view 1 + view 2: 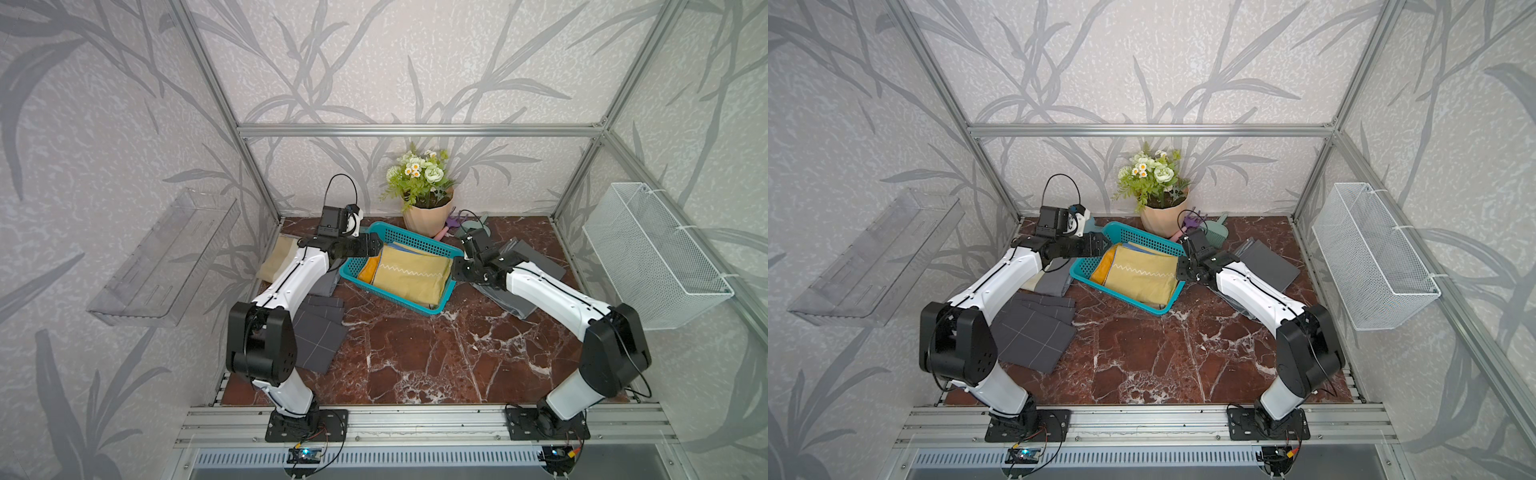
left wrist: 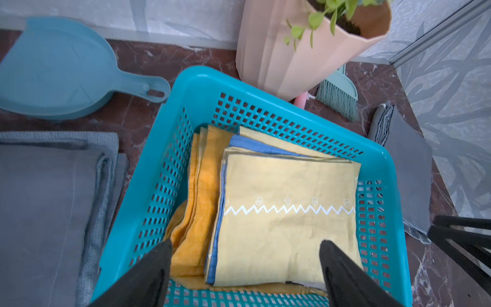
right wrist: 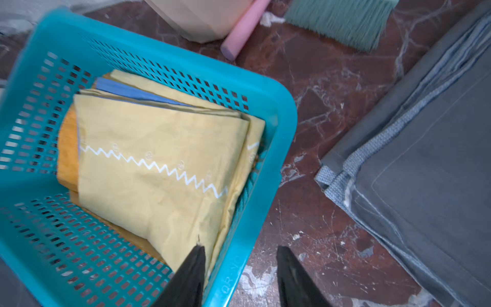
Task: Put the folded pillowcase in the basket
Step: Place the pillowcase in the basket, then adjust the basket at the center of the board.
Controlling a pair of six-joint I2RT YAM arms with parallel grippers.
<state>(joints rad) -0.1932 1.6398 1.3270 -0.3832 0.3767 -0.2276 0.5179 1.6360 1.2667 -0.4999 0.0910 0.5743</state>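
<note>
While inside basket (image 2: 202,79), pillowcase (image 2: 279,186) near fingers (image 2: 151,273).

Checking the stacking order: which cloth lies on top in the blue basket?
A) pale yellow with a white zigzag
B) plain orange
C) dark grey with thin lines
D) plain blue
A: the pale yellow pillowcase with the white zigzag lies uppermost in the basket, over an orange cloth and a blue cloth.
</note>
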